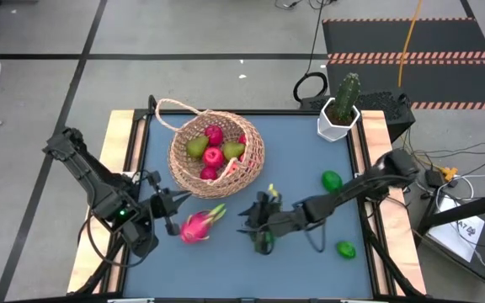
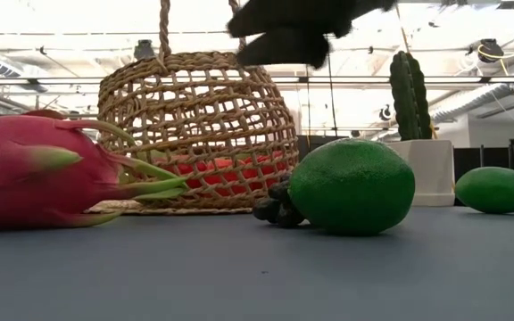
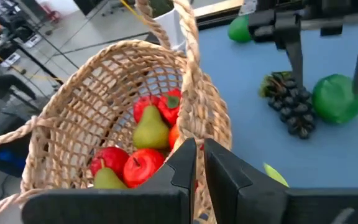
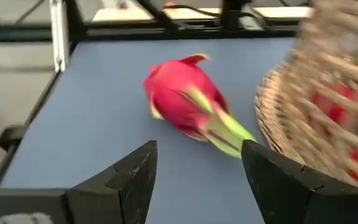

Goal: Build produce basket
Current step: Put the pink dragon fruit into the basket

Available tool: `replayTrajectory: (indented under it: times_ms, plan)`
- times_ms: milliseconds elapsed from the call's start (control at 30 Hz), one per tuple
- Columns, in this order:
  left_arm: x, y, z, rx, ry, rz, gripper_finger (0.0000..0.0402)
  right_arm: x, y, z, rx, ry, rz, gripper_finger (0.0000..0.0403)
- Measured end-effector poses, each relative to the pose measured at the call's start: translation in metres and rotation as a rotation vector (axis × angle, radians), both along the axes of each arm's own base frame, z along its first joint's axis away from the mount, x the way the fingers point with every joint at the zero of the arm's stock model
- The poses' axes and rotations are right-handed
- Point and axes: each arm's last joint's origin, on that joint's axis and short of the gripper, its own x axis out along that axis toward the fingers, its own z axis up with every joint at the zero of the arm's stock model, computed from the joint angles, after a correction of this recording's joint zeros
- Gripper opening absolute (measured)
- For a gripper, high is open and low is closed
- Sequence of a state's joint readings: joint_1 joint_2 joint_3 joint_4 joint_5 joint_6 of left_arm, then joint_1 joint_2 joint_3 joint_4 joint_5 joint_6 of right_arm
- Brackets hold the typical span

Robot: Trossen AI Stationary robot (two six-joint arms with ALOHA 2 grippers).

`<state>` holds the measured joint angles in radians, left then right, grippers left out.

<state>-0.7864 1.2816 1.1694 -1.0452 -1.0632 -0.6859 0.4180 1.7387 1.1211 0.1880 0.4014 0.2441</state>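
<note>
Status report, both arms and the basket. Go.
Left gripper shut, empty, beside dragon fruit. Right gripper open over grape bunch and lime. Basket holds pears and red fruit. Nothing blocking.

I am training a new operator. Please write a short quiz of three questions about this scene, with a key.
1. True or false: the dragon fruit already lies inside the basket.
2. How many limes lie on the table? A) one B) two C) three
3. Which gripper has its fingers apart?

Key
1. False. It lies on the table, in front of the basket.
2. C: one near the cactus pot, one at the right front, one beside the grapes.
3. The right gripper, above the grapes; the left gripper is shut.
</note>
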Motion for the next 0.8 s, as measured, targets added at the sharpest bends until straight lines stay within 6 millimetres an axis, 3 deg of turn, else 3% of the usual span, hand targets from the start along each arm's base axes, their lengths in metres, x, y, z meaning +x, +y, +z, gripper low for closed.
replayTrajectory:
  times_ms: [200,400,633,800]
  plan:
    - [0.000,0.000,0.000,-0.001,0.008,-0.006,0.0035,0.044,0.010,-0.016,-0.116,0.024,0.107,0.0226]
    - [-0.001,0.000,-0.001,-0.003,0.024,-0.015,0.0035,0.073,0.009,-0.033,-0.236,0.044,0.140,0.0202]
    - [0.000,0.000,-0.001,-0.003,0.025,-0.015,0.0035,0.084,-0.012,-0.050,-0.296,0.131,0.133,0.0172]
    - [0.000,0.000,-0.001,0.002,0.027,-0.017,0.0035,0.086,-0.022,-0.052,-0.266,0.157,0.161,0.0158]
